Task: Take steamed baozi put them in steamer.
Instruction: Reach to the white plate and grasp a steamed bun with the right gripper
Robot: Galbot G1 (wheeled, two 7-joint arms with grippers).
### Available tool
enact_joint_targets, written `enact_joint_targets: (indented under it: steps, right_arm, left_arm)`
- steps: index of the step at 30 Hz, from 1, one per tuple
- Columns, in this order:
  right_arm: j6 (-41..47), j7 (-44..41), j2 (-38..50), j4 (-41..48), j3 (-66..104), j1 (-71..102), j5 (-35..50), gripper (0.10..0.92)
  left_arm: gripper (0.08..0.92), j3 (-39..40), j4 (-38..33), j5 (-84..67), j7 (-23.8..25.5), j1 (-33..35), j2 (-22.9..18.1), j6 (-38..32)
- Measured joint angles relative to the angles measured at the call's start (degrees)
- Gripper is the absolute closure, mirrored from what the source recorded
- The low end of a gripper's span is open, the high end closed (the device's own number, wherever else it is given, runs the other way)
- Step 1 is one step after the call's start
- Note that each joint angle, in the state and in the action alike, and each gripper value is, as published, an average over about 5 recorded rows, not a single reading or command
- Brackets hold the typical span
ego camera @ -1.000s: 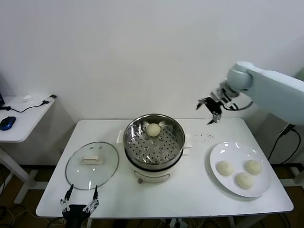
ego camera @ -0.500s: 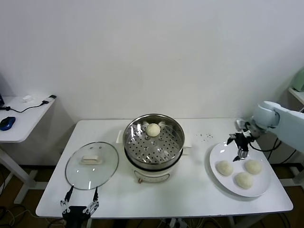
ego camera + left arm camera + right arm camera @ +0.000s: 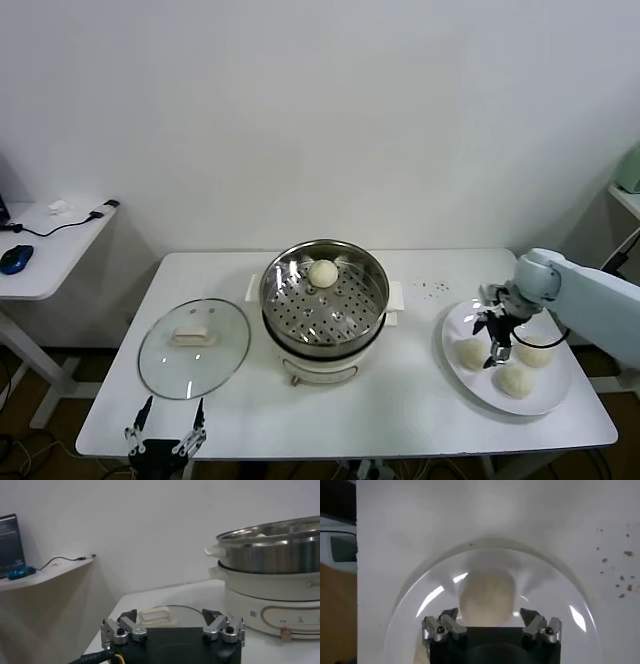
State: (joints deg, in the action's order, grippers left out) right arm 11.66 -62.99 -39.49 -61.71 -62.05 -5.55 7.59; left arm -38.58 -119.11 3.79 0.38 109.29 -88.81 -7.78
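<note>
Right pincer [image 3: 496, 340] released, jaws spread wide, nothing between them; it hangs low over the white plate [image 3: 545, 400], directly above the bun [image 3: 471, 353] at the plate's 9 o'clock edge. The right wrist view confirms alignment: that bun [image 3: 486, 599] sits centred between the two open fingers [image 3: 442, 625], whether already touching cannot be told. Other two buns lie close by, one at the plate's 3 o'clock side [image 3: 536, 352], one toward 6 o'clock [image 3: 516, 379]; both near enough to the target to be nudged. Steamed baozi count: three on plate, one [image 3: 322, 272] already in the steamer [image 3: 325, 300], resting on the perforated floor toward the 12 o'clock rim. Steamer stands mid-counter [image 3: 400, 400], well apart from the plate, which is at its 3 o'clock. Glass lid [image 3: 194, 347] lies flat at the steamer's 9 o'clock. Left pincer [image 3: 166, 440] parked at the counter's near edge, at the lid's 6 o'clock, also released and empty. Judgement: step in hand is pick-up of the second bun, task roughly a quarter done. Next move calls for a short descent, gentle closure on soft dough without squashing, a clean lift clear of the neighbours, then carry over the steamer rim.
</note>
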Motion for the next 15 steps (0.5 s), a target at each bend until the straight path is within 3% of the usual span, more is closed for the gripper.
enact_joint_targets:
  steps: [6, 11, 15]
  right_arm:
    - [0.0, -0.2, -1.0, 1.3, 1.0, 1.1, -0.6, 0.228]
    - [0.0, -0.7, -1.2, 2.0, 1.6, 1.4, -0.7, 0.348]
    - [-0.1, -1.0, -1.2, 2.2, 1.7, 1.4, -0.6, 0.396]
  left_arm:
    - [0.177, 0.0, 0.2, 0.1, 0.0, -0.1, 0.0, -0.1]
    - [0.177, 0.1, 0.3, 0.1, 0.0, -0.1, 0.0, -0.1]
    - [0.177, 0.1, 0.3, 0.2, 0.0, -0.1, 0.0, -0.2]
